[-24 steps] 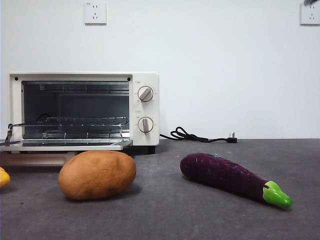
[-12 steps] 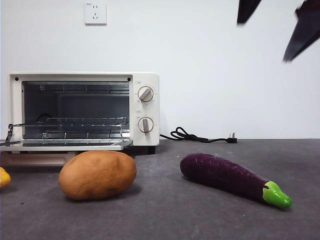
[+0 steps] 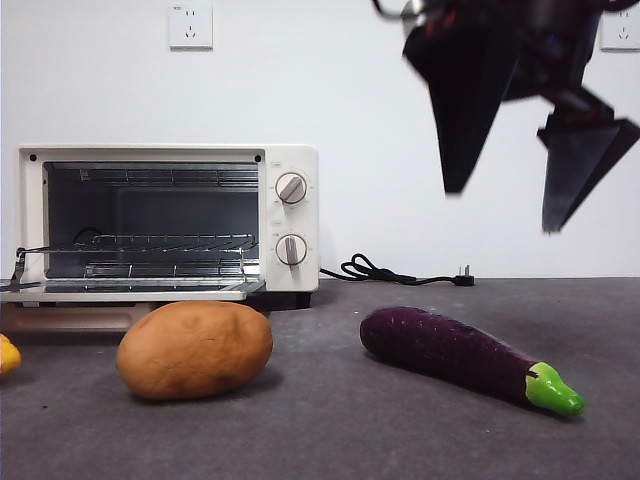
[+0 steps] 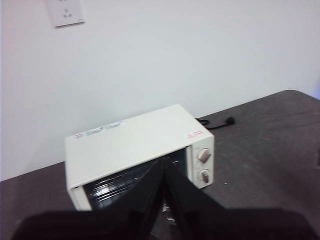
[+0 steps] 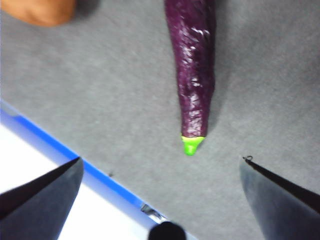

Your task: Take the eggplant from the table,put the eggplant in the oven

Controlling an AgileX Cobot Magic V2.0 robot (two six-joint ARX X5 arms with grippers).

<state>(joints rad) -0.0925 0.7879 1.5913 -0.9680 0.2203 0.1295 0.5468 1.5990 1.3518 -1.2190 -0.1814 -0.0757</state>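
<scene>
The dark-purple eggplant [image 3: 450,351] with its green stem cap lies on the grey table [image 3: 330,420], right of centre; the right wrist view shows the eggplant [image 5: 192,70] too, lengthwise below the camera. High above it hangs my right gripper [image 3: 505,205], open and empty, its jaws spread wide. The cream-white oven [image 3: 165,220] stands at the back left with its door down and its wire rack [image 3: 140,245] showing. The left wrist view looks down on the oven [image 4: 135,145], with my left gripper [image 4: 162,167] shut and empty in front of it.
A tan potato [image 3: 195,349] lies in front of the oven. A yellow thing [image 3: 8,353] peeks in at the left edge. The oven's black cord and plug [image 3: 400,274] trail along the wall. A blue strip [image 5: 65,155] marks the table's edge.
The right gripper has come down from the top right corner into full view, now big and dark above the eggplant. The eggplant, potato and oven have not moved.
</scene>
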